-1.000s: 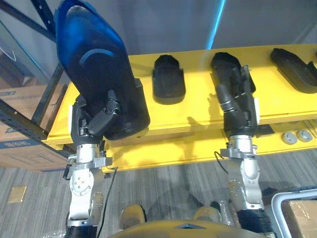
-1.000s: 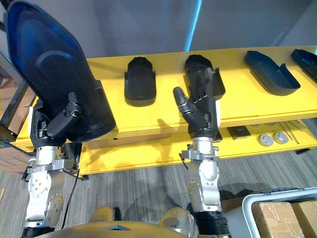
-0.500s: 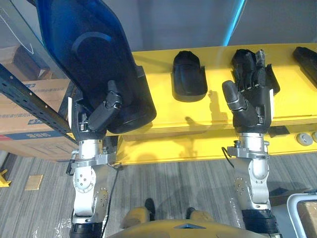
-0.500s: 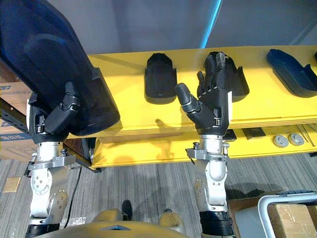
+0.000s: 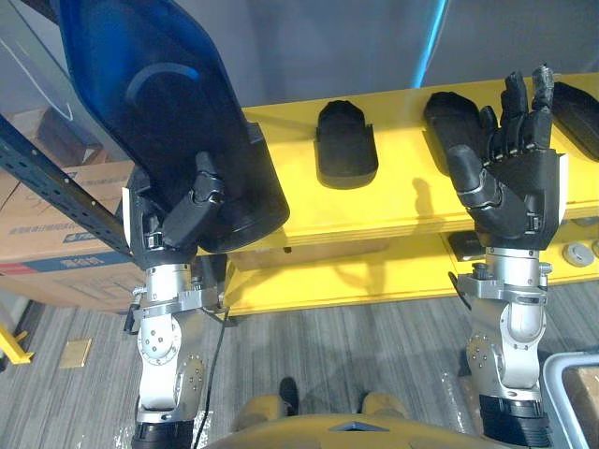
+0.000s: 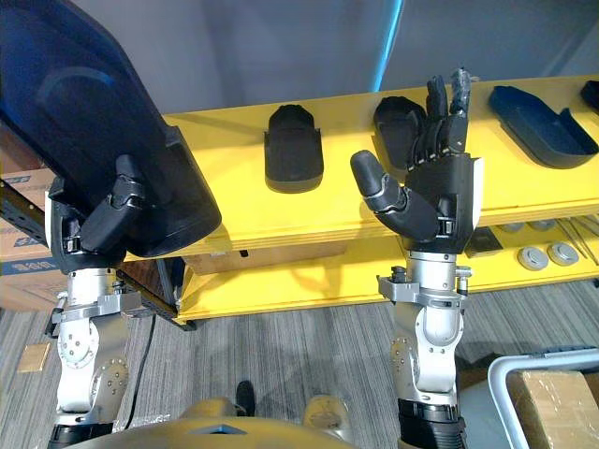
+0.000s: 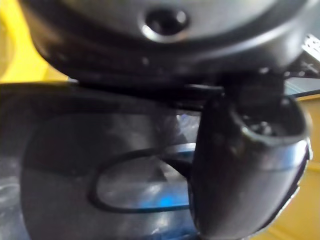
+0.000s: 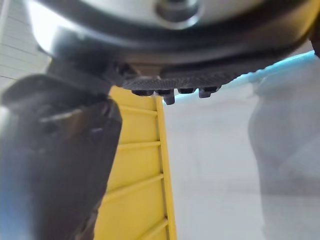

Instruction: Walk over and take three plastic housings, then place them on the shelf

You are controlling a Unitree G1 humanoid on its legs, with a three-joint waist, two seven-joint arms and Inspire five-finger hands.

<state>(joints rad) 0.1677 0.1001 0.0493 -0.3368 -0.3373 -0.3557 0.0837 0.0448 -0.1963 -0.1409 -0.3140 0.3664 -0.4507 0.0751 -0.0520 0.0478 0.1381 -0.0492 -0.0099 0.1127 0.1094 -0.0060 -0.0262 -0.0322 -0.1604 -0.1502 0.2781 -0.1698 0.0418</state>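
Since a second ago, the right hand [image 5: 513, 192] has been raised off the black housing [image 5: 449, 114] that it was laid over. That housing is now left lying on the yellow table [image 5: 356, 213], just behind the raised fingers. The hand is held upright with its palm turned toward the head camera. Its fingers are straight and slightly spread, the thumb is out to the side, and nothing is held in it.

No change is seen in the grip of the left hand [image 5: 173, 224]. A large dark blue housing [image 5: 164, 103] is gripped in it, with the thumb curled over the near face and the shell leaning up and away over the table's left end. In the left wrist view the thumb [image 7: 242, 170] is pressed against the housing's glossy surface.

A smaller black housing [image 5: 345, 145] lies on the table between the two hands. Another dark one [image 6: 535, 126] lies well apart, toward the right end.

For the task, only one housing is judged to be in hand, and the right hand has come away with nothing. Whether the piece behind it was set down or a grasp was given up cannot be told from its pose. If more housings are to be taken, the open hand would have to be brought down again over one of those on the table. The big shell must meanwhile be kept from slipping in its one-handed hold.
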